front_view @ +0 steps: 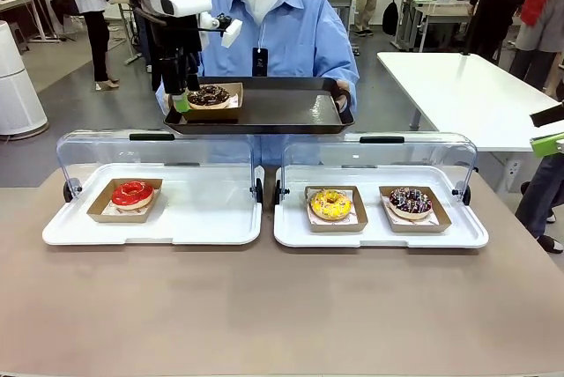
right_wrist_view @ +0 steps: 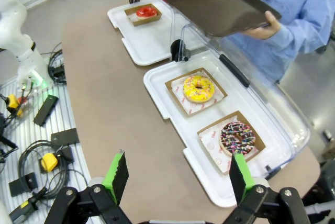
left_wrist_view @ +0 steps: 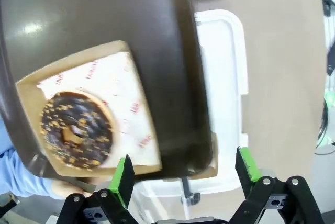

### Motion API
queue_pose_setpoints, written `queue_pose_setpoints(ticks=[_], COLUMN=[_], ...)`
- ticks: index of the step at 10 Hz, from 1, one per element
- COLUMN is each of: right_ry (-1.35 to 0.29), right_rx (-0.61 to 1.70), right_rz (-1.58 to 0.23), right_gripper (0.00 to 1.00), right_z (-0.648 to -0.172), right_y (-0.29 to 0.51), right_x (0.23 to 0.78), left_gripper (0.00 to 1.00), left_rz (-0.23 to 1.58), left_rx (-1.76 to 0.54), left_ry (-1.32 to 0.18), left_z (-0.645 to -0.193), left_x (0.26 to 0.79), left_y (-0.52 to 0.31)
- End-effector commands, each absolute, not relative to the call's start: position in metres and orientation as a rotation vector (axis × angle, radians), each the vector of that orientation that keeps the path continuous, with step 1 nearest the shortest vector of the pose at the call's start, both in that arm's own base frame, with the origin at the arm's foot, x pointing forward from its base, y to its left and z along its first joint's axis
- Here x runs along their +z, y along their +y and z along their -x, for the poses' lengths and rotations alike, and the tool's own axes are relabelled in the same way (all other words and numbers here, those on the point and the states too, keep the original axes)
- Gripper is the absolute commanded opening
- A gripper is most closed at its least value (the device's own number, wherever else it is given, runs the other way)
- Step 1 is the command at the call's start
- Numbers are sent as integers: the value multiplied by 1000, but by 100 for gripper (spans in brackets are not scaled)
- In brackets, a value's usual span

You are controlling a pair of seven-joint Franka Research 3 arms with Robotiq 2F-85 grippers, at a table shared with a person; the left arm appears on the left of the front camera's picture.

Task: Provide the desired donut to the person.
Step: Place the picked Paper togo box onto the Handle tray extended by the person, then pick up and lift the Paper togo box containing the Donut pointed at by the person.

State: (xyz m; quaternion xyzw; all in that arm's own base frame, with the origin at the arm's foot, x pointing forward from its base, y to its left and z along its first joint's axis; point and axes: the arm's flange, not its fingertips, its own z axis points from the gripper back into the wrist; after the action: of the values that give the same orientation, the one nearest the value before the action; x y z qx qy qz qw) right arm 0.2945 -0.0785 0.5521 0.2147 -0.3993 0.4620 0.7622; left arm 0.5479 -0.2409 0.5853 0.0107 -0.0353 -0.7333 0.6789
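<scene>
Spreading bare across its near half, the bench (front_view: 264,306) leaves open room up to the near rims of two trays set side by side with a narrow gap between them. The right gripper (right_wrist_view: 177,170) hovers above the bench's right end, jaws wide apart and empty. The left white tray (front_view: 211,218) has a red donut (front_view: 132,193) at its left end and is otherwise bare. The right white tray (front_view: 291,223) carries a yellow donut (front_view: 331,204) and a sprinkled donut (front_view: 410,201). Clear lids (front_view: 159,152) stand raised along the far edges. Beyond them the person (front_view: 291,33) holds a dark tray (front_view: 282,108) level, with the chocolate donut (front_view: 208,95) in its carton at the left end. The left gripper (left_wrist_view: 183,174) points down just beside that carton, jaws open, holding nothing.
</scene>
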Motion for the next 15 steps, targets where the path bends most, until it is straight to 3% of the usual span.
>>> queue_pose_setpoints(ticks=[1,5,14,15], right_ry=[-889,-889,-889,-889], right_rx=[1011,1011,1011,1011], right_rz=[-484,-484,-484,-484], right_gripper=[100,100,100,100], right_z=[-297,-297,-297,-297], right_y=[-78,-78,-78,-78], right_x=[552,552,552,552], left_gripper=[100,100,100,100], left_rz=[1,-11,5,184], left_rx=[-1692,-1726,-1714,-1728], left_ry=[-133,-233,-193,-354], left_z=[-482,-415,-416,-417], left_x=[570,549,549,561], left_y=[-203,-175,-174,-153])
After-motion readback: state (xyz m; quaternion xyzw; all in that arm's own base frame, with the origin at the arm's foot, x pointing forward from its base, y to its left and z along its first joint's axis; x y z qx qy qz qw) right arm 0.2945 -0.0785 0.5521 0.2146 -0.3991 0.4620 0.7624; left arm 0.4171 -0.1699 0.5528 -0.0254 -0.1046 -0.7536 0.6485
